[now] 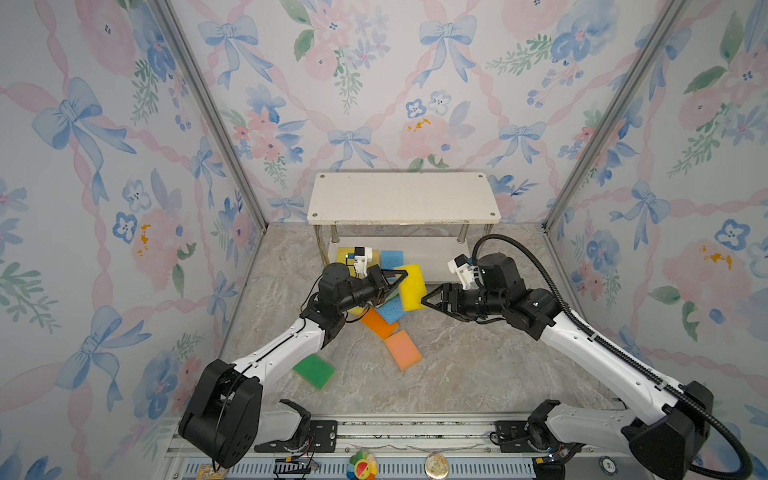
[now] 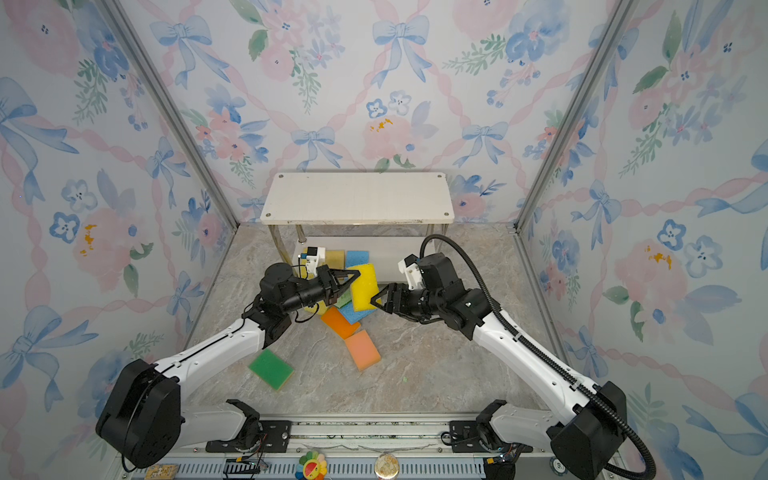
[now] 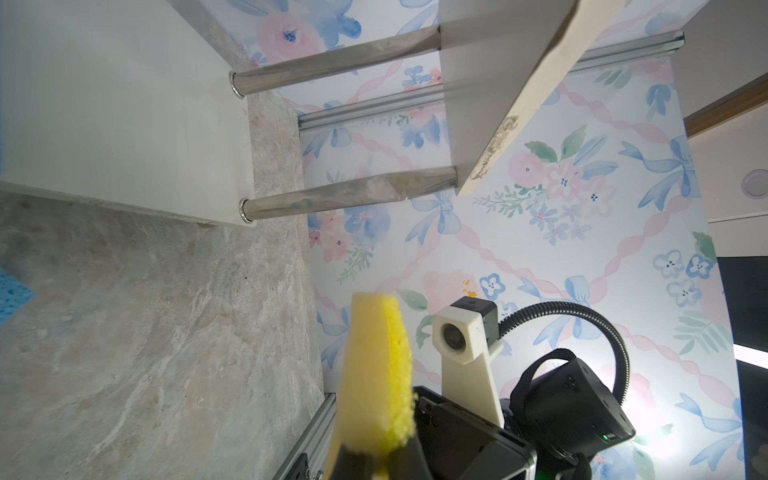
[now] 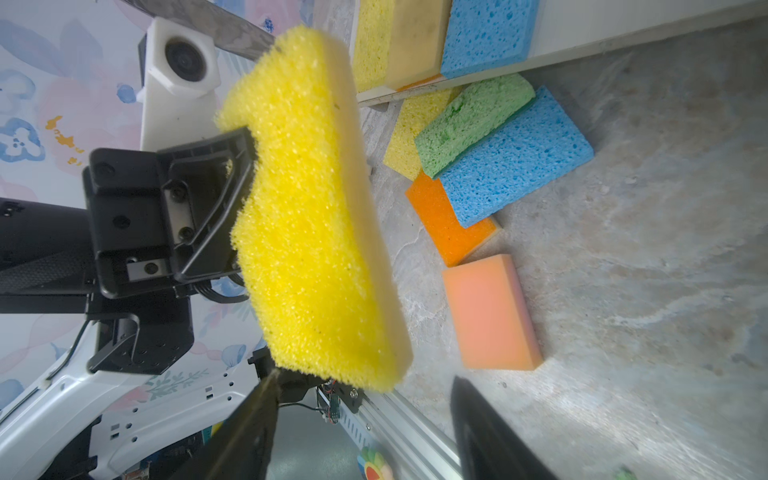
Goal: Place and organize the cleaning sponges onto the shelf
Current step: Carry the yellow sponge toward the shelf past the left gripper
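- Top views: the shelf [image 1: 403,199] stands against the back wall, its top board bare. The lower board carries three in a row: shelved yellow sponge [image 1: 344,254], tan sponge [image 1: 375,255], shelved blue sponge [image 1: 392,258].
- The left gripper [image 1: 398,277] is clamped on an edge of the held yellow sponge [image 1: 413,291], raised on edge just in front of the lower board. The right gripper [image 1: 428,301] sits at its near corner.
- On the table [image 1: 478,353] lie the loose blue sponge [image 1: 390,311], orange sponge [image 1: 376,323], peach sponge [image 1: 402,349] and dark green sponge [image 1: 314,370].
- Left wrist view: the jaws pinch the held yellow sponge [image 3: 376,374] thin. The stretch of lower board seen here is bare.
- Right wrist view: the right gripper's jaws stand wide, the sponge's end at their tips, not squeezed. A light green sponge [image 4: 473,120] and a loose yellow sponge [image 4: 415,133] lie piled with the blue one.
- Progress, as I judge it: three of ten are shelved, one is in hand and six are left on the table.
- No brand, label or writing is legible anywhere.
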Robot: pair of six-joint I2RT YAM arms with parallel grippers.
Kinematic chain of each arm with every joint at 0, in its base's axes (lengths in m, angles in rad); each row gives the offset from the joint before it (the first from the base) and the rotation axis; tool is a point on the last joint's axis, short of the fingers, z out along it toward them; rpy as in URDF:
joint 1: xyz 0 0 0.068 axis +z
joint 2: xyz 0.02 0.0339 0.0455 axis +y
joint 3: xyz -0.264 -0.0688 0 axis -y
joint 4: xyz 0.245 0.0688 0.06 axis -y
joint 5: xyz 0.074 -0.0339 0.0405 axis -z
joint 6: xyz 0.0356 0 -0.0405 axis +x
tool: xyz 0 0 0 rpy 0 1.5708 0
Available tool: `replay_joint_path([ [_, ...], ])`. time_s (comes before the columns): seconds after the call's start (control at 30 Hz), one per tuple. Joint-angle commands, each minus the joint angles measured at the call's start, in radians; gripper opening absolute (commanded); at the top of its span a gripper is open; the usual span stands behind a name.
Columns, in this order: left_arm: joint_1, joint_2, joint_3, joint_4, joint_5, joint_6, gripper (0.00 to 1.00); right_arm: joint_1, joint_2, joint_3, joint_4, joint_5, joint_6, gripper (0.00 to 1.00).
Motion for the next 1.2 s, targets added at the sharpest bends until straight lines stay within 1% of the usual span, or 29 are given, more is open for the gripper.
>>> replay_joint_path([
  [0.0, -0.006, -0.015, -0.012, 0.047, -0.008, -0.022, 0.0, 0.008, 0.015, -0.009, 0.073, -0.005, 0.03, 0.65],
  [0.27, -0.007, -0.067, -0.049, 0.057, -0.031, -0.038, 0.0, 0.026, 0.04, -0.007, 0.113, -0.027, 0.048, 0.54],
  [0.47, -0.006, -0.074, -0.05, 0.059, -0.042, -0.036, 0.0, 0.048, 0.035, -0.014, 0.106, -0.027, 0.051, 0.53],
  [0.7, -0.005, -0.069, -0.05, 0.059, -0.049, -0.035, 0.0, 0.047, 0.005, -0.038, 0.094, -0.01, 0.051, 0.52],
  [0.8, -0.005, -0.063, -0.05, 0.058, -0.049, -0.035, 0.0, 0.042, -0.005, -0.047, 0.095, -0.006, 0.055, 0.47],
  [1.0, -0.007, -0.054, -0.05, 0.061, -0.042, -0.037, 0.0, 0.041, -0.003, -0.046, 0.111, 0.008, 0.059, 0.32],
  [1.1, -0.006, -0.052, -0.05, 0.061, -0.041, -0.036, 0.0, 0.041, 0.004, -0.039, 0.111, 0.009, 0.057, 0.23],
  [1.17, -0.007, -0.052, -0.05, 0.061, -0.04, -0.037, 0.0, 0.04, 0.005, -0.04, 0.105, 0.012, 0.056, 0.15],
])
